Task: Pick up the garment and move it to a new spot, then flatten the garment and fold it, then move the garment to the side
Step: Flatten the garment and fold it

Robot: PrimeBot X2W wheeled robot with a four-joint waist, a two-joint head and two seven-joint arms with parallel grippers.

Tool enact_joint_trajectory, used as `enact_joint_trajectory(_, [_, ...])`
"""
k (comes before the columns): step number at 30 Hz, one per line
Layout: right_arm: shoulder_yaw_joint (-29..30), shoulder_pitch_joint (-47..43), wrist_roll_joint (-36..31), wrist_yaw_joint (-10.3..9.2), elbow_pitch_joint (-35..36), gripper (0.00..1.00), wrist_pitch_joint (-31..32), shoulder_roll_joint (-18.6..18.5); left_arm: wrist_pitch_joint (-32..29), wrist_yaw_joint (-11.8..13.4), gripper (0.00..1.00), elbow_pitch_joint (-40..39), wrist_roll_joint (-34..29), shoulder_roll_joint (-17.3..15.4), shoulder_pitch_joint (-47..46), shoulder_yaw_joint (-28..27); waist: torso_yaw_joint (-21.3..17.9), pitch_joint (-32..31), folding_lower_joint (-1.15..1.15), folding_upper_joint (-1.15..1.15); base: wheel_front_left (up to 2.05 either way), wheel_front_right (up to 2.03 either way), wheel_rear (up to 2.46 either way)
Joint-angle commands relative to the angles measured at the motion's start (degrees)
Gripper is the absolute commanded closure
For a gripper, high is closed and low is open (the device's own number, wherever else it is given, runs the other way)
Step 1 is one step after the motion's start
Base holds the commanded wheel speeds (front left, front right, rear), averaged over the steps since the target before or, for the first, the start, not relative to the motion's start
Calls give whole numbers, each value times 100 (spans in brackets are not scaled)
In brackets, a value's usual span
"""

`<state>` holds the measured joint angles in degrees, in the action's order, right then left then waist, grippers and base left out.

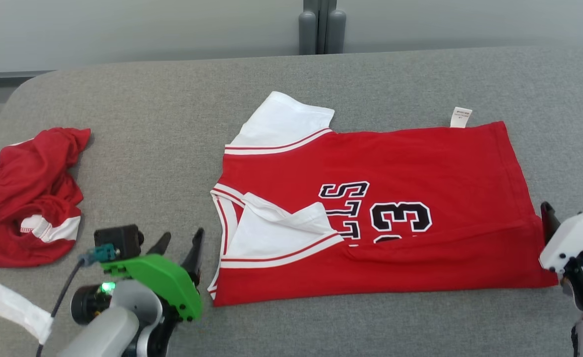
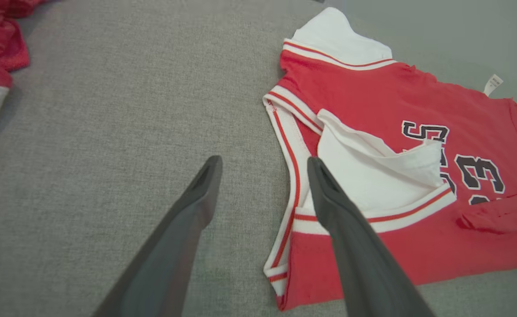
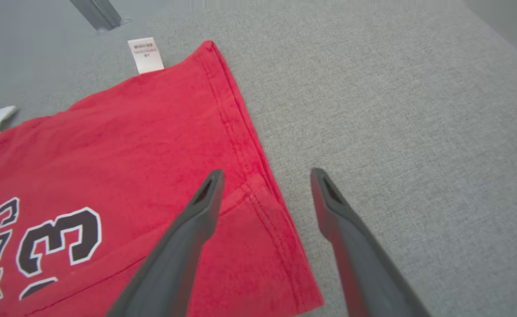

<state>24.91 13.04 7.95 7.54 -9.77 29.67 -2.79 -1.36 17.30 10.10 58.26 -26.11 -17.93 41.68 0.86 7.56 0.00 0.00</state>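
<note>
The garment [image 1: 395,163] is a red jersey with white sleeves and black lettering, lying flat on the grey table with its near long edge folded up over the number. My left gripper [image 1: 182,238] stands open at the jersey's collar end, just off its left edge. In the left wrist view the open left gripper [image 2: 263,163] has one finger over the garment [image 2: 372,101] by the near sleeve and the other over bare table. My right gripper [image 1: 549,218] is at the hem end. In the right wrist view the right gripper [image 3: 267,174] straddles the garment's [image 3: 130,145] hem corner, open and holding nothing.
A second red garment [image 1: 28,198] lies crumpled at the table's left edge. A white scrap [image 1: 16,307] is wrapped round my left arm's camera cable. Grey posts [image 1: 321,27] stand behind the table's far edge. Bare grey table [image 1: 147,109] surrounds the jersey.
</note>
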Motion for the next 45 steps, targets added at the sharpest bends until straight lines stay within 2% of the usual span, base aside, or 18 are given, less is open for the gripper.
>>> enact_joint_trajectory(1, [-76,199,-16,-10,82,0,47,-21,-61,-48,0,38,-79,-46,-264,-18,-18,37,0,0,0,0,0])
enact_joint_trajectory(6, [-462,872,71,-10,-32,0,202,-18,-365,-243,0,397,-141,102,-1100,-6,-134,250,0,0,0,0,0])
enact_joint_trajectory(12, [-959,1986,21,-10,-705,0,350,-56,-751,-567,0,1242,-283,416,-2391,61,-370,760,0,0,0,0,0])
enact_joint_trajectory(19, [-1613,3183,112,-9,-1537,0,203,-234,-1070,-912,0,2346,-507,713,-3714,214,-736,1463,0,0,0,0,0])
enact_joint_trajectory(25, [-2056,3807,282,-9,-1998,0,-37,-363,-1198,-1183,0,3041,-717,852,-4439,371,-976,1939,0,0,0,0,0])
enact_joint_trajectory(31, [-2337,4084,458,-10,-2224,0,-178,-564,-1338,-1390,0,3569,-774,1005,-4851,494,-1056,2155,0,0,0,0,0])
enact_joint_trajectory(35, [-2434,4161,546,-10,-2270,0,-223,-682,-1354,-1433,0,3827,-883,1034,-5051,580,-1078,2225,0,0,0,0,0])
enact_joint_trajectory(40, [-2533,4156,607,-10,-2314,0,-190,-779,-1514,-1314,0,4179,-988,1106,-5243,682,-1083,2294,0,0,0,0,0])
enact_joint_trajectory(41, [-2553,4153,594,-10,-2315,0,-186,-810,-1530,-1298,5,4224,-989,1118,-5253,697,-1075,2307,0,0,0,0,0])
enact_joint_trajectory(43, [-2588,4146,604,-10,-2304,0,-193,-841,-1552,-1313,55,4299,-977,1156,-5257,709,-1053,2332,0,0,0,0,0])
enact_joint_trajectory(44, [-2608,4140,618,-10,-2298,0,-175,-857,-1553,-1342,73,4324,-970,1175,-5277,720,-1037,2348,0,0,0,0,0])
enact_joint_trajectory(45, [-2640,4137,619,-10,-2289,0,-165,-879,-1535,-1367,100,4342,-976,1185,-5295,728,-1023,2360,0,0,0,0,0])
